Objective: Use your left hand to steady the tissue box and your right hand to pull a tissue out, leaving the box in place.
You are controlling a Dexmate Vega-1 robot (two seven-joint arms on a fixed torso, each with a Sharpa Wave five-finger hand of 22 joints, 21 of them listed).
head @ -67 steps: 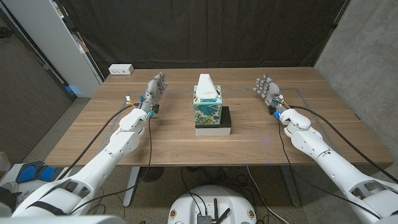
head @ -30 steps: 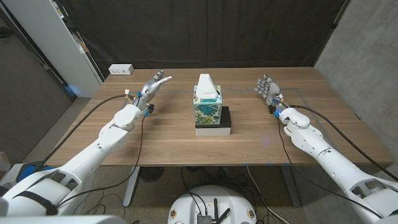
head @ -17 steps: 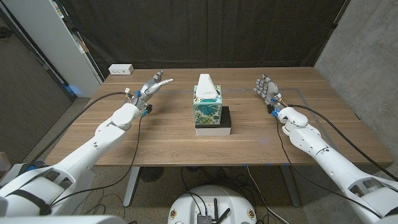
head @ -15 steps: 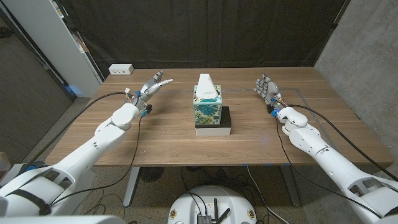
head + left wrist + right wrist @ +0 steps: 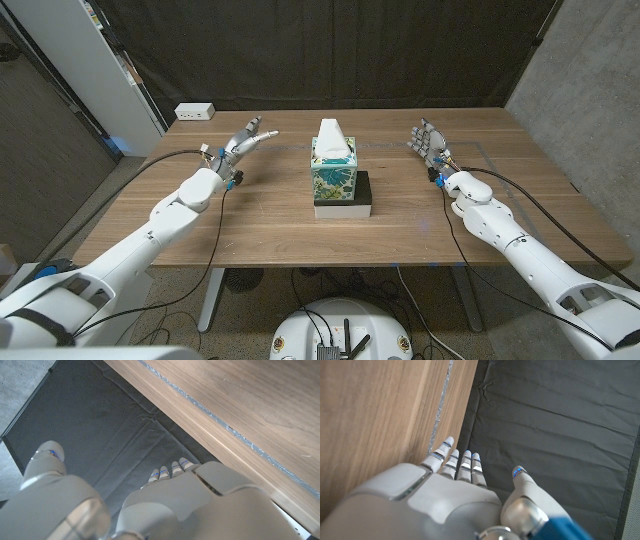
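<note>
A tissue box (image 5: 334, 178) with a green leaf print stands upright on a black-and-white base (image 5: 346, 205) at the middle of the wooden table (image 5: 280, 220). A white tissue (image 5: 333, 135) sticks up from its top. My left hand (image 5: 245, 142) hovers to the left of the box, a clear gap away, fingers stretched to the right and holding nothing; its palm (image 5: 175, 505) is seen in the left wrist view. My right hand (image 5: 428, 142) is raised to the right of the box, fingers apart and empty, also seen from the palm side in the right wrist view.
A white power strip (image 5: 194, 112) lies at the table's far left corner. A black curtain (image 5: 330, 50) hangs behind the table. A white cabinet (image 5: 90, 70) stands at the left. Cables run along both forearms.
My left hand has turned inward, its fingers now pointing to the right near the box's left. The right hand has barely moved. The box stays put.
</note>
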